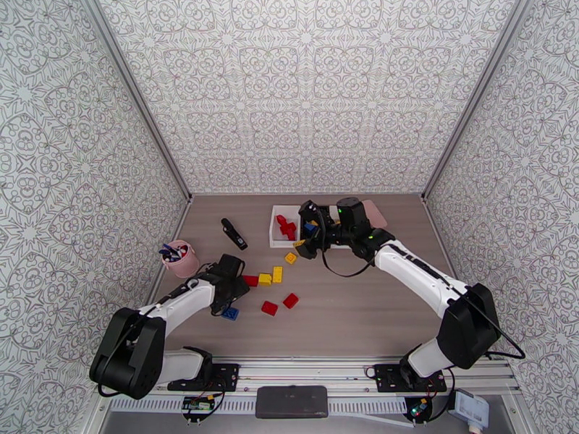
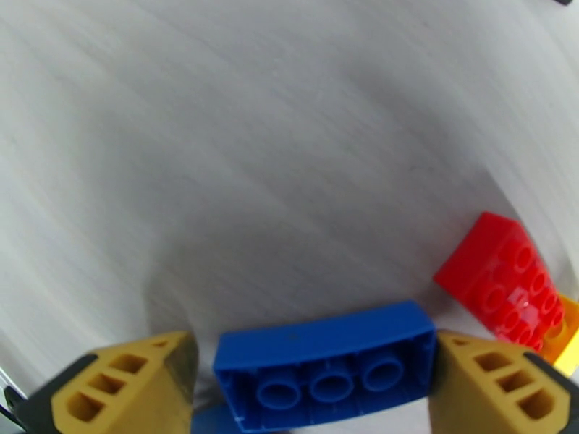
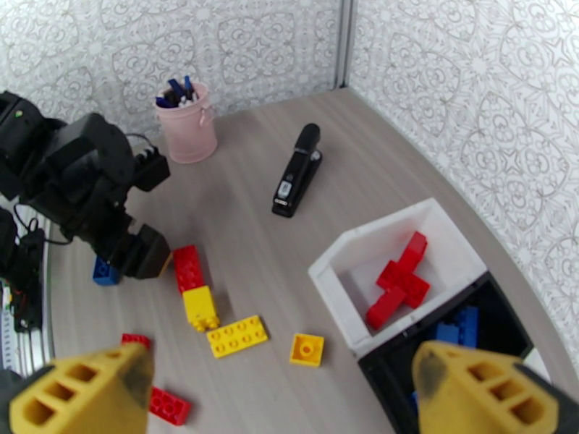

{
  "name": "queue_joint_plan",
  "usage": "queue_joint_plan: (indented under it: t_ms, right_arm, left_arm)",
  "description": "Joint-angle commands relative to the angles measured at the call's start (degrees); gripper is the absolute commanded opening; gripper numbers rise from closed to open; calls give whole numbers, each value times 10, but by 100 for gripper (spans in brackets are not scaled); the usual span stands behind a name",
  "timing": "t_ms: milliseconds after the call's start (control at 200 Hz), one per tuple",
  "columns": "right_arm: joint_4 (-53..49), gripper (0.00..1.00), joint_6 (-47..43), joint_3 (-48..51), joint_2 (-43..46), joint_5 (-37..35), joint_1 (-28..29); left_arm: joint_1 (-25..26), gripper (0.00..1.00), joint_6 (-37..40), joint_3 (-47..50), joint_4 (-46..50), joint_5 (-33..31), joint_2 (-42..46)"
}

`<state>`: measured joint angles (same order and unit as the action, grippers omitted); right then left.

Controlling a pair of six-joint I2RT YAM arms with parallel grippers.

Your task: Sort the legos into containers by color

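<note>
Up close, blue brick (image 2: 322,363), hollow underside showing

**Both grippers spread over the worktop**

The left arm (image 1: 177,301) bends low over the near-left part of the worktop (image 1: 347,320), its left gripper (image 2: 307,385) angled down, yellow fingers (image 2: 123,385) apart. The right arm (image 1: 412,273) stretches toward the far edge, its right gripper (image 3: 282,399) hovering with its jaws wide apart.
</note>
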<state>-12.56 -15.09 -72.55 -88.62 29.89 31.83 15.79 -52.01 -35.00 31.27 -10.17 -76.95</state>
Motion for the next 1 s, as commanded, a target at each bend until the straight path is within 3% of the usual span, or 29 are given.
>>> queue_joint_plan:
  t_ms: [0, 335, 660, 990]
  right_arm:
    - [-16, 99, -8, -6, 6, 5, 3]
    - [-18, 99, -6, -7, 12, -1, 4]
    - [62, 99, 40, 44, 38, -1, 4]
    - [42, 99, 30, 82, 91, -44, 2]
  left_arm:
    - [-6, 75, 6, 5, -7, 7, -3]
    - [-8, 56, 7, -12, 11, -1, 6]
    - [17, 55, 58, -90, 32, -27, 19]
    - [70, 54, 135, -274, -27, -9, -100]
